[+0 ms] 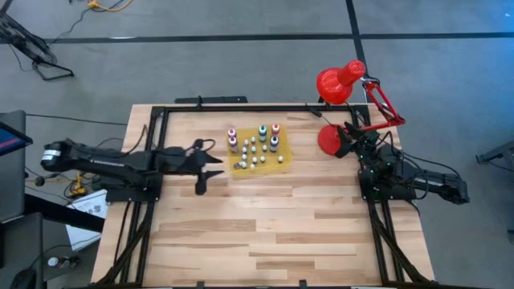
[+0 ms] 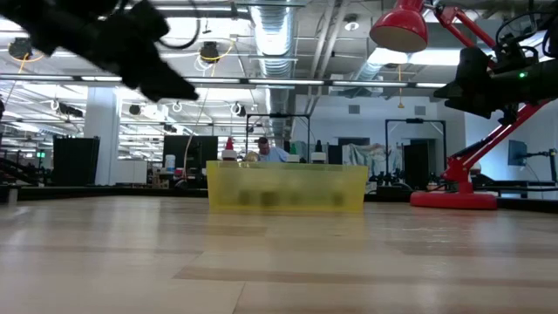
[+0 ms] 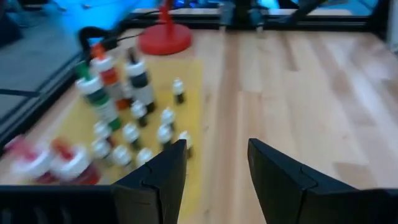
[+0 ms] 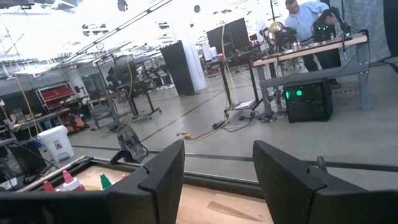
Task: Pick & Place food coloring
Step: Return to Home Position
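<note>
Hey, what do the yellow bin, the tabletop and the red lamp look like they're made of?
Yellow bin: likely translucent plastic; dim shapes show through its wall. Tabletop: wood, pale planks with visible grain and seams, low sheen. Red desk lamp: glossy shade with a highlight, painted metal or plastic, can't tell which.
</note>
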Robot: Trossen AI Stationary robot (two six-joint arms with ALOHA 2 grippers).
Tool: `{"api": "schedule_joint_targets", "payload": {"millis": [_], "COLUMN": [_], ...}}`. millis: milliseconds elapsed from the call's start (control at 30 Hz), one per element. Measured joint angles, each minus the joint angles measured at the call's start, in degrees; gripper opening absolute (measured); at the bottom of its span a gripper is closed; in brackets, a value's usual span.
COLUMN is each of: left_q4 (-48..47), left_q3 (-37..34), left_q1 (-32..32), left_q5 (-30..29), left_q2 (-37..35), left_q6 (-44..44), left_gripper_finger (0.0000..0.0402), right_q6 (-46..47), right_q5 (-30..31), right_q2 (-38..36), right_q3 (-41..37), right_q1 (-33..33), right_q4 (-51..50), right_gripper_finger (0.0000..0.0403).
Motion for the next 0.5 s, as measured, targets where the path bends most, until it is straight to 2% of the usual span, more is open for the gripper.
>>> {"api": "schedule_joint_targets", "payload": {"millis": [233,500], "left_q4": [-0.5,-3.1], "left_q3": [-11.4,-16.5], "left_q1": [1.2,1.2], "left_q5": [-3.8,-3.8], "left_q2": [-16.7,-31.1], "left_q6": [0.5,0.4], "left_gripper_finger": [0.0164,0.0165], "right_q6": [0.0,0.0], "right_q5": [0.0,0.0], "right_q2": [0.0,0.0], "right_q3": [0.0,0.0], "right_q1": [0.0,0.0], "right_q4": [0.0,0.0], "right_gripper_finger": [0.0185,0.018]}}
